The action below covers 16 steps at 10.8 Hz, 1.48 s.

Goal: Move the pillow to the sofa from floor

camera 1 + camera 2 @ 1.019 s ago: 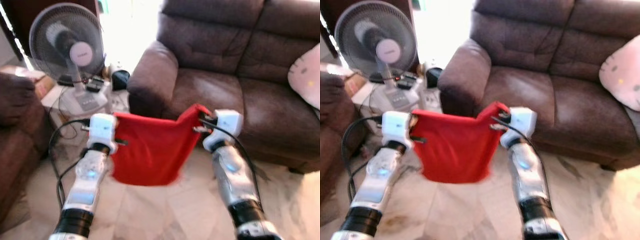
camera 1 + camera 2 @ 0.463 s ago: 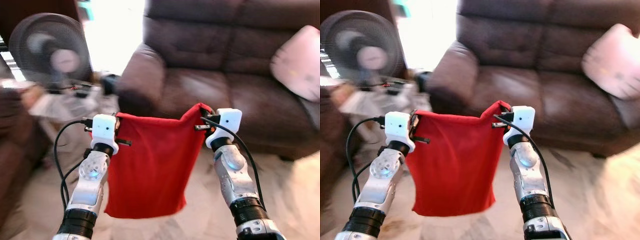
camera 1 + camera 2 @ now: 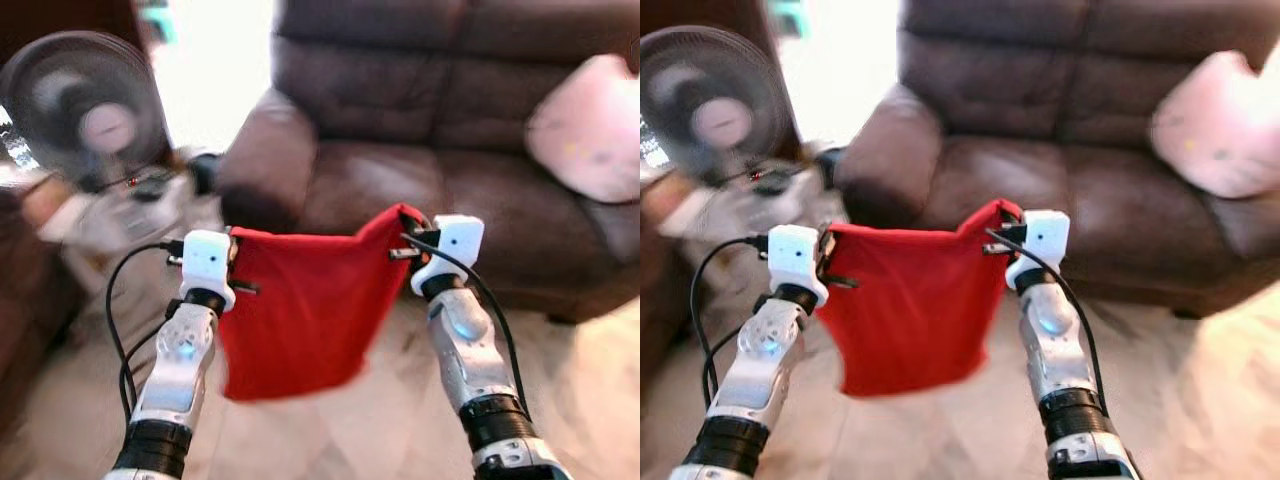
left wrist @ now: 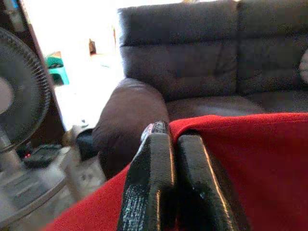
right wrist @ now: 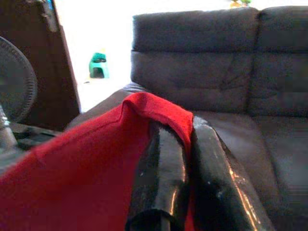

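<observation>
A limp red pillow (image 3: 300, 310) hangs in the air between my two arms, stretched by its top corners, its lower edge above the floor. My left gripper (image 4: 174, 142) is shut on its left top corner (image 3: 238, 240). My right gripper (image 5: 187, 130) is shut on the right top corner (image 3: 402, 218), where the red fabric folds over the fingers. The brown sofa (image 3: 400, 180) stands just beyond the pillow, with its seat cushion (image 3: 1020, 170) behind the pillow's top edge.
A pale pink cushion (image 3: 590, 130) lies on the sofa's right side. A standing fan (image 3: 85, 110) and a low table with cables (image 3: 130, 205) are at the left, beside the sofa's armrest (image 3: 265, 150). Light tiled floor (image 3: 360, 430) runs below my arms.
The view has shifted and is blurred. The pillow's hanging lower edge has swung up and looks shorter than half a second ago. Both grippers keep their hold on the top corners.
</observation>
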Motion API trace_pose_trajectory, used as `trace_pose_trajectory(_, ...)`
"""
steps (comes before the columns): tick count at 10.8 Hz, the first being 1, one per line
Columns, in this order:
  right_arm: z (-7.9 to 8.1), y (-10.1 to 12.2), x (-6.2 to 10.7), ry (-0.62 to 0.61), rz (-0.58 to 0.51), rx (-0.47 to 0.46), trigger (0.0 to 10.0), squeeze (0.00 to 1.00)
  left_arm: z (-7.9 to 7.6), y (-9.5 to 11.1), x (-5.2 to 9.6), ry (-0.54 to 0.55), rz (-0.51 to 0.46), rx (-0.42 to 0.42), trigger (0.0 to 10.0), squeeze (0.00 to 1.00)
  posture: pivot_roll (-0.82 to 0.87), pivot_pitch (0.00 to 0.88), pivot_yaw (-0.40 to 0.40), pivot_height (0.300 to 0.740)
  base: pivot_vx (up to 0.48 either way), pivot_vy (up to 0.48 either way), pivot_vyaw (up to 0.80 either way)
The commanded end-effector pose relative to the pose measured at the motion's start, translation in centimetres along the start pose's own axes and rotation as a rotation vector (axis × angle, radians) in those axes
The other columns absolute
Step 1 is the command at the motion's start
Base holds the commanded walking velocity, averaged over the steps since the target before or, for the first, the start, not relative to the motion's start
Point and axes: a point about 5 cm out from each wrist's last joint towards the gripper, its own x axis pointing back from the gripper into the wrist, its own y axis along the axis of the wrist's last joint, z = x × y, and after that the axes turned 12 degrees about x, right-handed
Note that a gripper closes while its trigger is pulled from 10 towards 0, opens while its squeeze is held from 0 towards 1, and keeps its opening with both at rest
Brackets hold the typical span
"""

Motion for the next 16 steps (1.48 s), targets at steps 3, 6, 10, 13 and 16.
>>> trace_pose_trajectory(3, -0.24, 1.46, -0.5, -0.019, -0.068, 0.011, 10.0, 0.0, -0.13, 2.44, -0.62, -0.005, -0.114, -0.007, 10.0, 0.0, 0.09, 0.011, -0.071, 0.74, 0.291, 0.0, 0.0)
trace_pose_trajectory(6, -0.44, 1.44, -0.51, -0.026, -0.067, 0.013, 10.0, 0.0, -0.1, 2.46, -0.6, 0.001, -0.116, -0.004, 10.0, 0.0, 0.09, 0.011, -0.072, 0.74, 0.29, 0.0, 0.0)
trace_pose_trajectory(10, -0.5, 1.65, -0.52, -0.027, -0.082, 0.024, 10.0, 0.0, 0.15, 2.83, -0.7, 0.014, -0.128, 0.003, 10.0, 0.0, 0.08, 0.007, -0.074, 0.74, 0.291, 0.0, 0.0)
trace_pose_trajectory(13, -0.25, 2.0, -0.49, -0.001, -0.104, 0.073, 10.0, 0.0, 0.4, 2.88, -0.68, 0.024, -0.13, 0.002, 10.0, 0.0, 0.08, 0.0, -0.075, 0.74, 0.287, 0.0, 0.44)
trace_pose_trajectory(16, -0.33, 2.04, -0.56, -0.005, -0.11, 0.051, 10.0, 0.0, 0.82, 3.27, -0.78, 0.043, -0.147, -0.009, 10.0, 0.0, 0.09, 0.0, -0.076, 0.74, 0.289, 0.0, 0.0)
